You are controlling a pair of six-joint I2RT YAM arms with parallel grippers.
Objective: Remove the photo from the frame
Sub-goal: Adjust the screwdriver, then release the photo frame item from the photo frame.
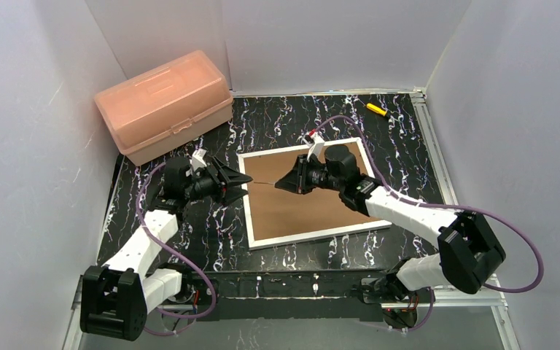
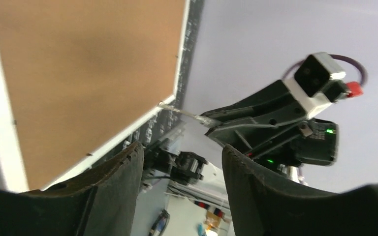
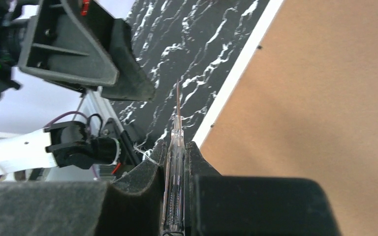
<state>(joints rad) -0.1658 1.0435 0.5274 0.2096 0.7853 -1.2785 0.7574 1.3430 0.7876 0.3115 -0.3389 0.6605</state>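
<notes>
Evidently the job is only beginning: the large flat picture frame with its narrow white border and brown fibreboard back point(image 1: 299, 211) is lying face down in the middle of the black, white-veined table point(image 1: 211, 240). The board is sitting flush inside the border, not yet lifted. The photo is showing in no view; I am judging that it is lying under that board. Freeing the backing, raising it and drawing the print out are all left to do.

The right gripper point(image 1: 283, 182) is clamping a slim clear-handled tool with a fine metal tip point(image 1: 262, 182) and pointing it leftward toward the frame's left edge. The left gripper point(image 1: 242, 179) is hanging just beside that edge, jaws spread, nothing between them.

Only the overhead view is giving the layout: a translucent pink plastic box point(image 1: 164, 102) at upper left and a small yellow-handled tool point(image 1: 375, 109) at upper right. The right wrist view is showing the clear shaft squeezed between the pads and the tip seen against the dark table beside the white border. Whether it is touching anything I cannot tell.
</notes>
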